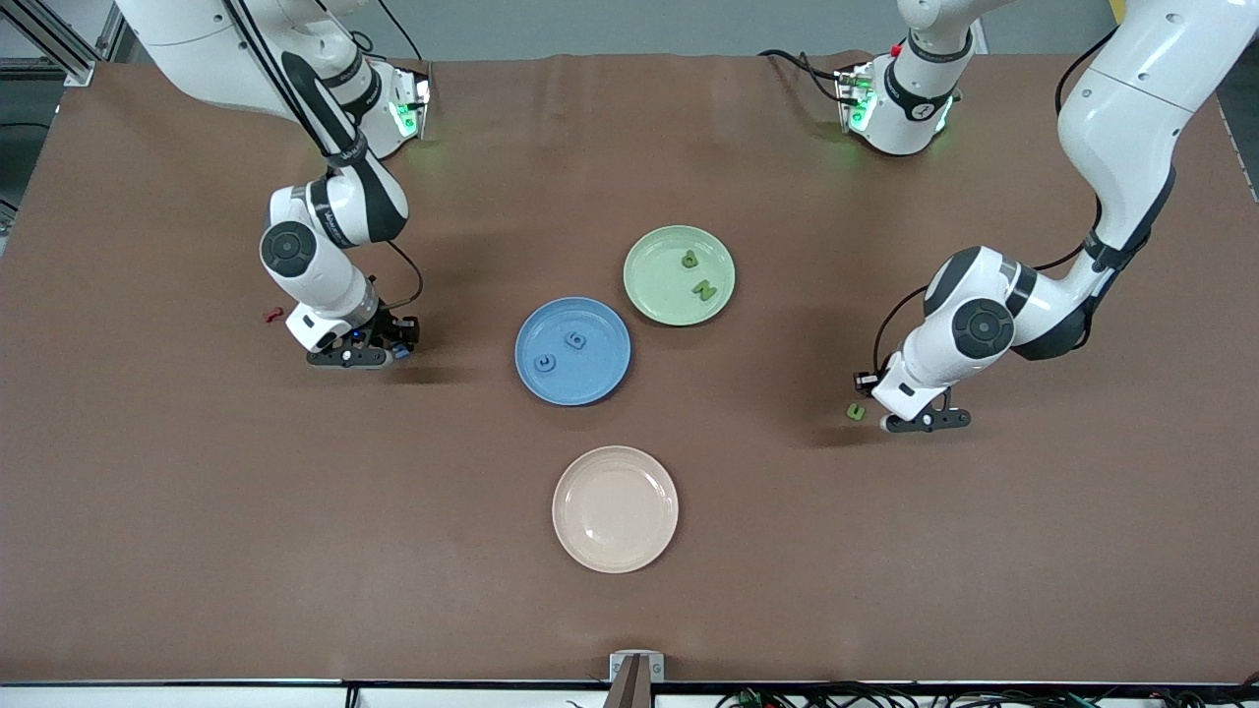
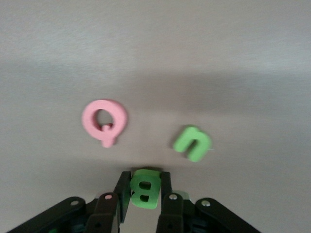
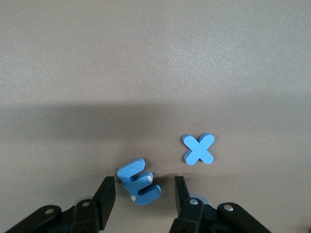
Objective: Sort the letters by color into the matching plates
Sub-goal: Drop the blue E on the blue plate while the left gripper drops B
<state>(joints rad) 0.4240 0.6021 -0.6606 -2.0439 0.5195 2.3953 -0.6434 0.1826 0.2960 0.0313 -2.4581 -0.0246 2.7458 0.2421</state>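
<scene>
My left gripper (image 2: 145,177) is shut on a green letter B (image 2: 145,189), low over the table near the left arm's end (image 1: 923,421). A green letter n (image 2: 192,142) lies loose beside it and also shows in the front view (image 1: 856,411). My right gripper (image 3: 145,187) is open around a blue letter E (image 3: 139,181) on the table near the right arm's end (image 1: 359,354). A blue letter X (image 3: 198,148) lies close by. The blue plate (image 1: 595,379) holds two blue letters (image 1: 544,363). The pale green plate (image 1: 654,285) holds two green letters (image 1: 703,289).
A pink letter Q (image 2: 104,121) lies next to the green letters. A small red letter (image 1: 272,316) lies beside the right arm's wrist. A beige plate (image 1: 615,508) sits nearer the front camera than the blue plate.
</scene>
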